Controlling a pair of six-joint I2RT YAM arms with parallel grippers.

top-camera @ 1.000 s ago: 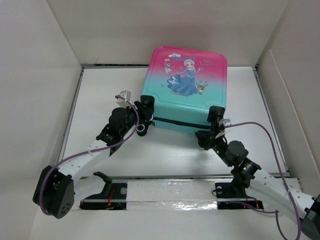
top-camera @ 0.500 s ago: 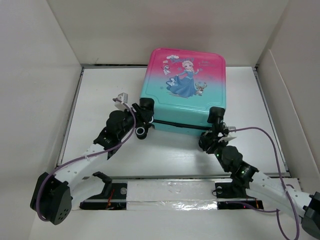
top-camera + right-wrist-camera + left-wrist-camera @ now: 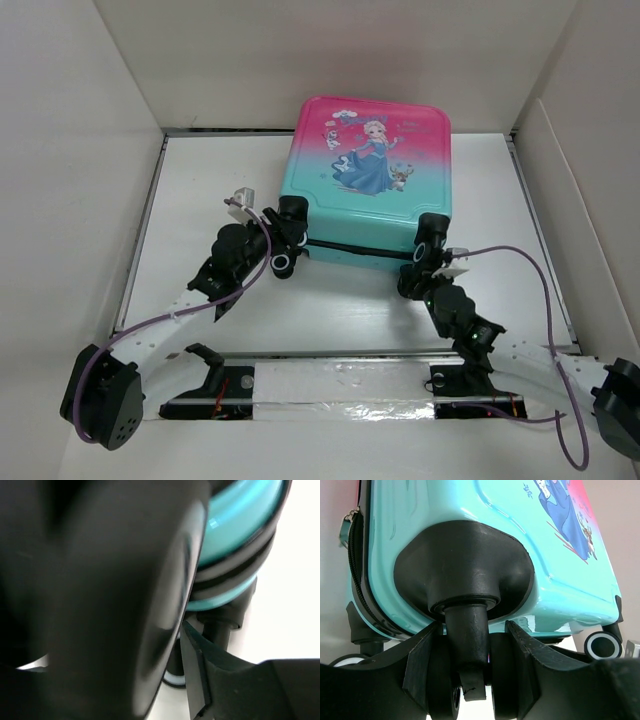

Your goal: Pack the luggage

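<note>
The luggage [image 3: 372, 170] had its lower-left wheel [image 3: 467, 655] pinched by the left gripper [image 3: 472, 627]. The right gripper [image 3: 424, 272] sat at the lower-right wheel [image 3: 431, 238]; I could not tell if it held on. The luggage lay flat, upper middle, on the white table [image 3: 200, 190].

Shut pink-to-teal luggage [image 3: 372, 175], print-side up.

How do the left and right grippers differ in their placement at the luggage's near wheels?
The left gripper grips the near-left wheel, a finger on each side; the right gripper sits beside the near-right wheel, grip unclear. The left wrist view shows both left fingers, the right wrist view only one. Both sit at near corners of the luggage.
</note>
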